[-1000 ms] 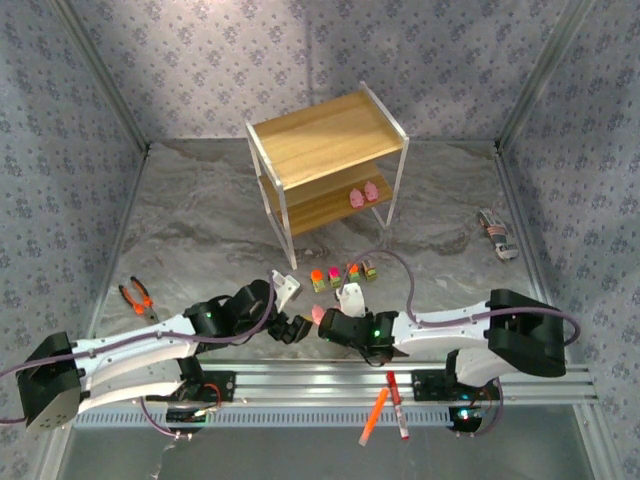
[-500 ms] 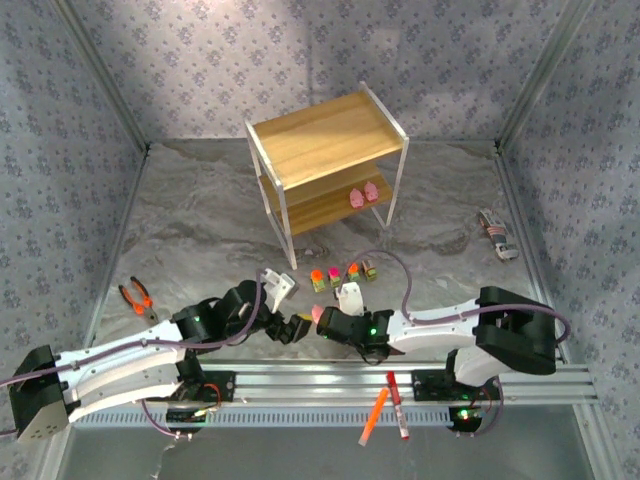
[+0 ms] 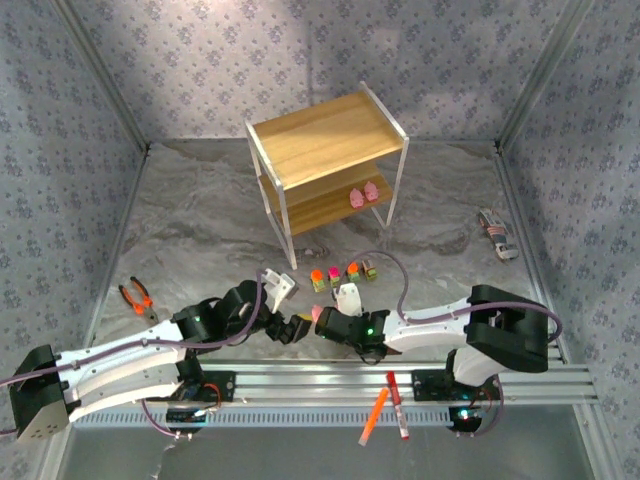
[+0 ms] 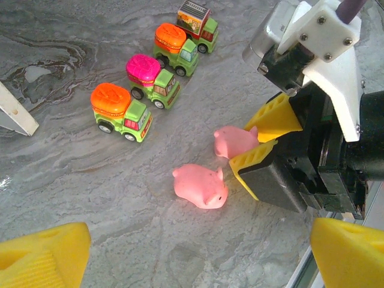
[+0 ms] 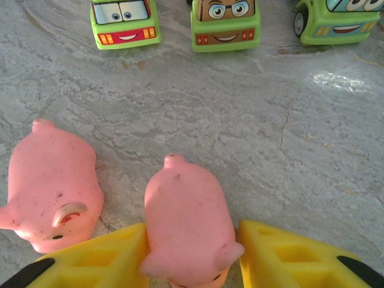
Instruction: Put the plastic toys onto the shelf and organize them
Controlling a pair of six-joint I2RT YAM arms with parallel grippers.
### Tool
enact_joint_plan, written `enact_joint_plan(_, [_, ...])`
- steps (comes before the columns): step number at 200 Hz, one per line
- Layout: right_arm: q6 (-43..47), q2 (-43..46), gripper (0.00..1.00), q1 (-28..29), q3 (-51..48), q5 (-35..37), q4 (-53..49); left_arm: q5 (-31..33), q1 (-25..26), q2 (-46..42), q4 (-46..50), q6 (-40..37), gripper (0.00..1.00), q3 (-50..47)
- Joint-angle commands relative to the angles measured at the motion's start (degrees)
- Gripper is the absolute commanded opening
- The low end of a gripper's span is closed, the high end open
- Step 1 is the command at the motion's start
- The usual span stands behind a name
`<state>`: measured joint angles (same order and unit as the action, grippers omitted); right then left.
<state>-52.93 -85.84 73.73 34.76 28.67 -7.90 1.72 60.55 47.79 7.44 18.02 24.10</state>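
Observation:
The shelf [image 3: 325, 160] stands at the back, with two pink pigs [image 3: 362, 193] on its lower board. Four yellow-green trucks [image 3: 343, 273] stand in a row on the table; in the left wrist view their tops are orange [image 4: 120, 111], pink [image 4: 151, 76], orange [image 4: 175, 46] and grey [image 4: 197, 18]. My right gripper [image 5: 192, 240] is shut on a pink pig [image 5: 187, 225] that rests on the table, yellow fingers [image 5: 96, 261] pressed to its sides. A second pig [image 4: 201, 186] lies beside it. My left gripper [image 4: 198, 255] hovers open just to the left of that pig.
Orange-handled pliers [image 3: 137, 297] lie at the left. Orange and red marker pens [image 3: 384, 405] rest on the aluminium rail [image 3: 300, 378] at the near edge. A small grey object [image 3: 497, 235] lies at the far right. The two grippers nearly touch.
The left arm has drawn back and risen over the first half second, then stayed still. The right arm's elbow has crept left; its gripper stays at the pig.

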Motion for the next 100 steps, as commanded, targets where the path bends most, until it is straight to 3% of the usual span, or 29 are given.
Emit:
enact_joint_plan(1, [0.59, -0.92, 0.41, 0.42, 1.15, 0.94, -0.26, 0.10, 0.56, 0.46, -0.37, -0.88, 0.94, 0.16])
enact_joint_plan(100, [-0.26, -1.13, 0.29, 0.84, 2.41, 2.68, -3.16, 0.11, 0.53, 1.12, -0.42, -0.88, 0.94, 0.25])
